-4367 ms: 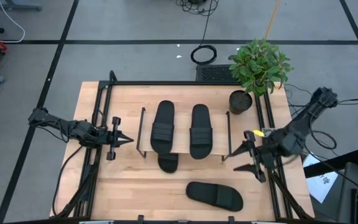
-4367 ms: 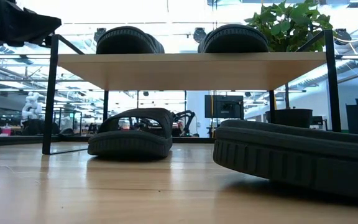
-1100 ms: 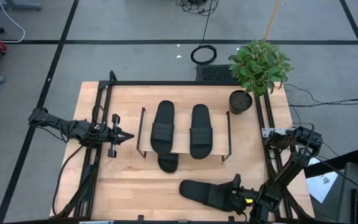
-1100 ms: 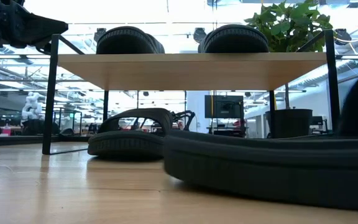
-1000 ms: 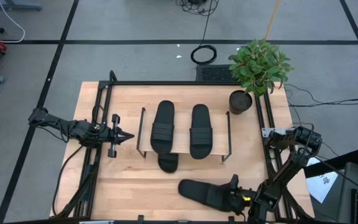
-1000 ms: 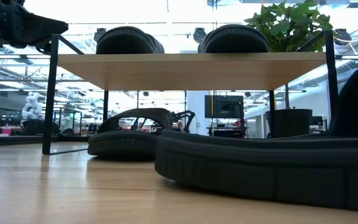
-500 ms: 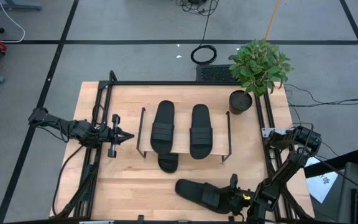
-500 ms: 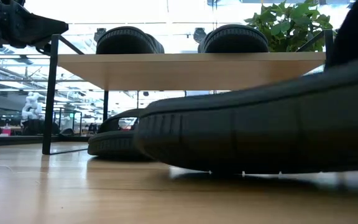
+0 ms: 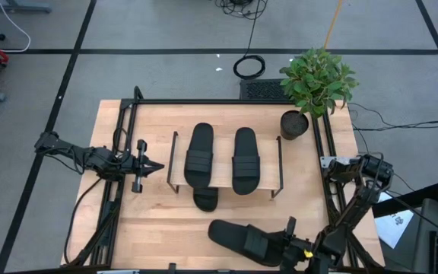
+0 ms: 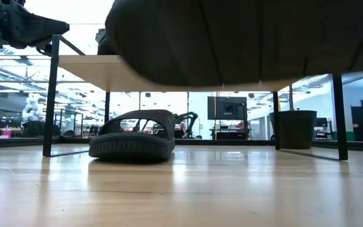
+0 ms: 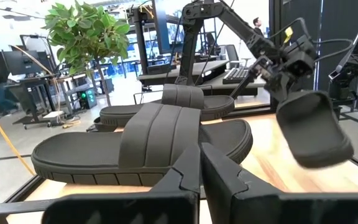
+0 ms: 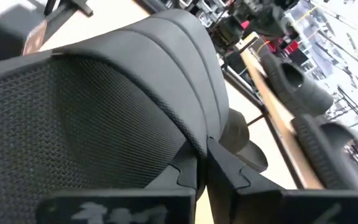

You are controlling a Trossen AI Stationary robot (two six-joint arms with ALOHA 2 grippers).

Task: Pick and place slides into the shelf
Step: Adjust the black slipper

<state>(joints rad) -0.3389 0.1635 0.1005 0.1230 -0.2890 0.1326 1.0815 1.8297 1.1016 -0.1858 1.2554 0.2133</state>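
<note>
Two black slides (image 9: 199,156) (image 9: 245,160) lie side by side on the shelf's light plank top (image 9: 223,179). Another slide (image 10: 134,142) rests sole-down on the table under the shelf, its end poking out toward the near edge (image 9: 205,199). The last slide (image 9: 242,242) hangs above the table's near right part, with my right gripper (image 9: 286,243) shut on it; in the low view its underside (image 10: 232,38) fills the top. My left gripper (image 9: 157,167) waits shut beside the shelf's left side, pointing at it. My right gripper holds the slide at the ribbed strap's edge (image 12: 197,140), where the strap comes down to the footbed. The fingers come about level from the table's right, along the slide; they hide the contact itself. The slide is lifted clear of the table and reaches leftward from the fingers.
A potted plant (image 9: 316,80) in a dark pot (image 9: 295,124) stands at the far right corner, behind the shelf's right wire frame (image 9: 280,164). Black rails (image 9: 120,152) run along the table's left and right sides. Bare wood (image 9: 158,228) lies at the near left.
My right gripper has risen with the slide and tipped it. The slide lay flat on the table a second ago; its right end came up first, then the whole slide left the wood and shifted a little toward the table's left edge.
</note>
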